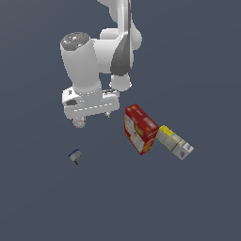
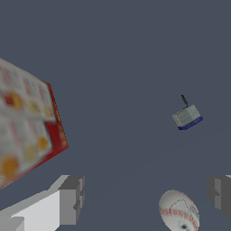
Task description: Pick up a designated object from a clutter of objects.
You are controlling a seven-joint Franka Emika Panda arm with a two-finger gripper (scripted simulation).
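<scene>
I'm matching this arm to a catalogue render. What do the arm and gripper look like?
The arm is glossy white with rounded links, a grey speckled cap on one joint and a dark grey panel beside it. The gripper has a white body and blocky grey fingers. No cables show.

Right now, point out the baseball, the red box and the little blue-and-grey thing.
Baseball (image 2: 179, 211): wrist view, on its stitched white face.
Red box (image 1: 139, 129): exterior view, on its front face.
Blue-and-grey thing (image 2: 187, 117): wrist view, on its grey top.
</scene>
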